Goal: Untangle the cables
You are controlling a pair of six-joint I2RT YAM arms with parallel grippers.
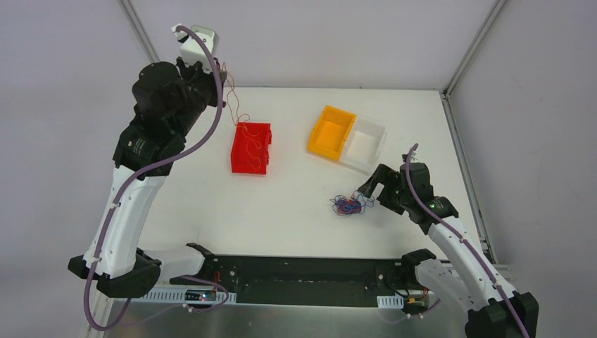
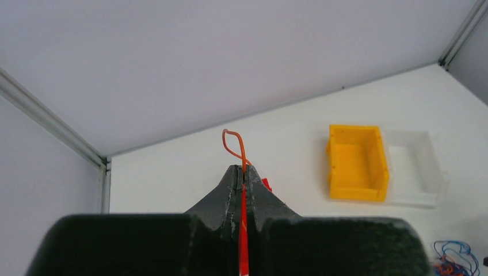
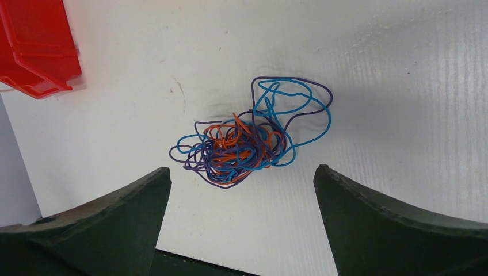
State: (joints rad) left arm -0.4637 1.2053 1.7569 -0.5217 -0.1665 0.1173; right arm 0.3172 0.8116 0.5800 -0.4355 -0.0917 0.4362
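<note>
1. The left tool (image 1: 222, 83) is raised above the far left part of the counter (image 1: 281, 211), with its jaws pressed together on one red cable (image 1: 236, 107).
2. In the left wrist view, the red cable (image 2: 232, 144) runs up between the closed fingers of the left tool (image 2: 243, 171) and forms a small loop beyond the tips.
3. In the top view, this cable hangs down from the tool to the far rim of the red bin (image 1: 236, 149). Contact with the bin cannot be determined.
4. More curly red strands (image 1: 257, 151) lie inside the red bin.
5. The right tool (image 1: 367, 195) is low over the counter with its jaws spread wide and nothing between them.
6. The cable tangle (image 1: 348, 205) lies on the counter just left of the right tool, well apart from the bins.
7. In the right wrist view, the cable tangle (image 3: 247, 141) is a knot of orange-red, blue and dark purple strands just ahead of the open fingers (image 3: 144, 195).
8. A yellow bin (image 1: 320, 137) and a clear bin (image 1: 366, 144) stand side by side, touching, at the far right.
</note>
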